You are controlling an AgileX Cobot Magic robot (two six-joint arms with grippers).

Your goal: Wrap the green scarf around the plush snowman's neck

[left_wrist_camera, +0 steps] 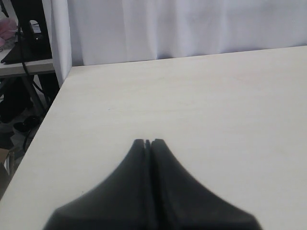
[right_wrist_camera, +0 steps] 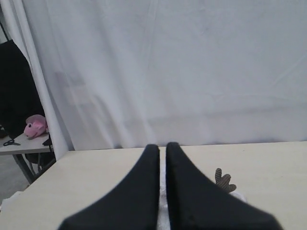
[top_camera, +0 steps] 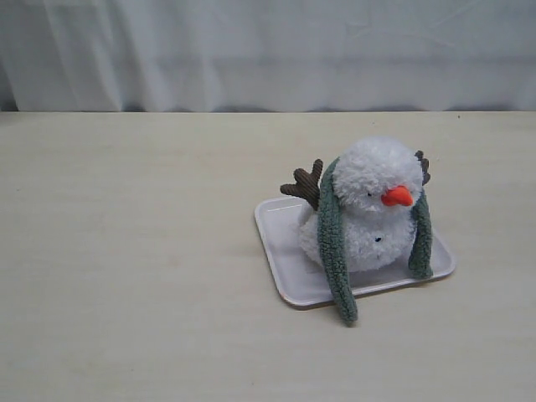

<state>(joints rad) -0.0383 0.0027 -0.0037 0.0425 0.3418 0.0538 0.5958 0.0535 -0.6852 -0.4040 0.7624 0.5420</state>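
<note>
Just right of centre in the exterior view, a fluffy white two-ball plush snowman (top_camera: 368,209) sat on a smooth white rectangular tray (top_camera: 280,251). A fuzzy dull-green fleece scarf (top_camera: 331,243) draped behind its head, both ends hanging in front. Grippers appeared only in wrist views. Left gripper (left_wrist_camera: 147,142) and right gripper (right_wrist_camera: 162,146): black fingers clenched together, empty.
</note>
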